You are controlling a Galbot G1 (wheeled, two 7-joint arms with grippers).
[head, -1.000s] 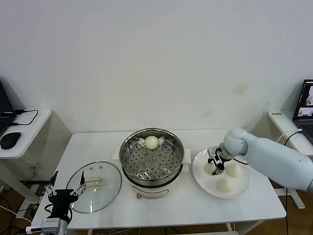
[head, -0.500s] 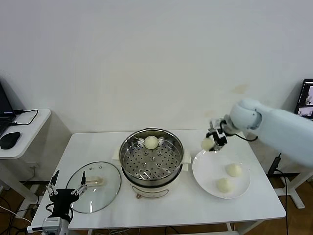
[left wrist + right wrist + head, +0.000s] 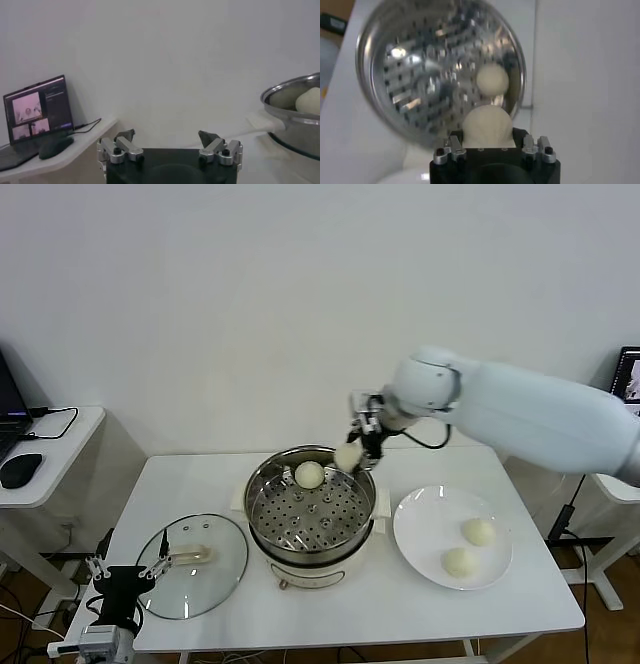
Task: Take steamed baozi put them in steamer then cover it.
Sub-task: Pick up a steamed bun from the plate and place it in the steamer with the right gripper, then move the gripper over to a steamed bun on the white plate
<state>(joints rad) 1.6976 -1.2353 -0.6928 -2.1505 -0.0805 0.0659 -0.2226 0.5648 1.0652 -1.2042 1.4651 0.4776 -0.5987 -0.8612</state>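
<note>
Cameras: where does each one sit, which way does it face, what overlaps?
Head: high up, looking down at the table; both arms show, right gripper holding a bun above the steamer.
Left wrist: low beside the table, facing sideways past the open left gripper at a wall and laptop.
Right wrist: looks down over the gripped bun into the steamer.
Shared: all three show the steamer and the bun inside it.

Smooth pale grey-white shell on the right arm (image 3: 530, 419), rounded at the joint, thin black cable looping near the wrist. Black gripper bodies, silver metal finger mounts (image 3: 119, 149) with dark screws, dark angled fingertips (image 3: 207, 136).
</note>
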